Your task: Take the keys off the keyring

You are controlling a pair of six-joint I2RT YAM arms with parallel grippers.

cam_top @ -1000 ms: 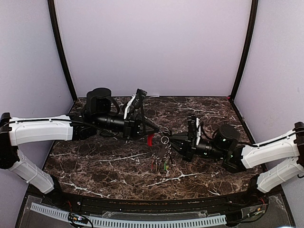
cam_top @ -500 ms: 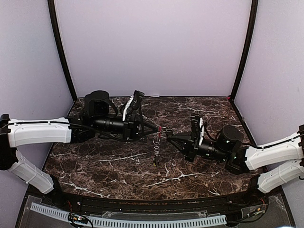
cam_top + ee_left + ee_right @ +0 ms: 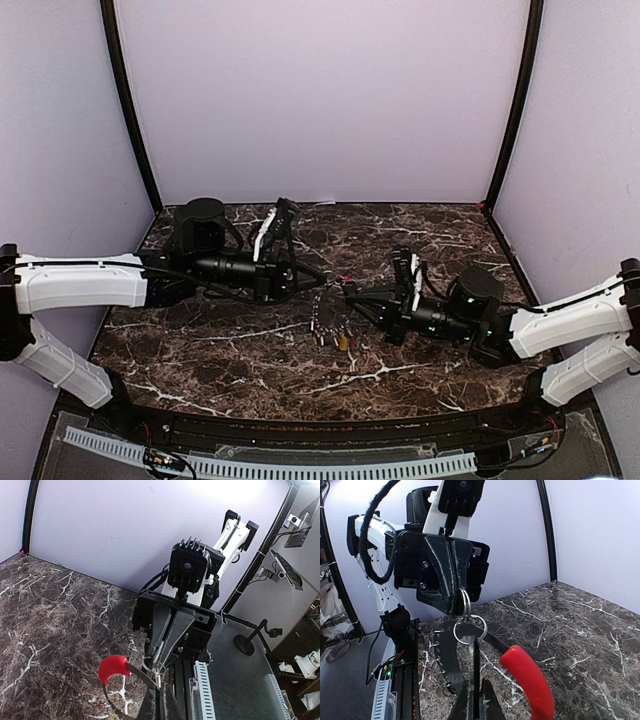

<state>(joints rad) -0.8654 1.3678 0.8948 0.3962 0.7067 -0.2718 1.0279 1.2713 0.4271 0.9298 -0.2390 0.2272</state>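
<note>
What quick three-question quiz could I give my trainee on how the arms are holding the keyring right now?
1. True or false: the left gripper and right gripper are both open.
2. The coloured segment of the keyring is: A green, B red, C blue.
3. What does each gripper pinch?
Key: 1 false, both are shut. 2 B. 3 a small silver ring each, the two linked.

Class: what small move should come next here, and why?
Probably ease the right gripper slightly away from the left gripper: both are shut on the linked silver rings, keys hanging off them, so gentle tension might open the link.
</note>
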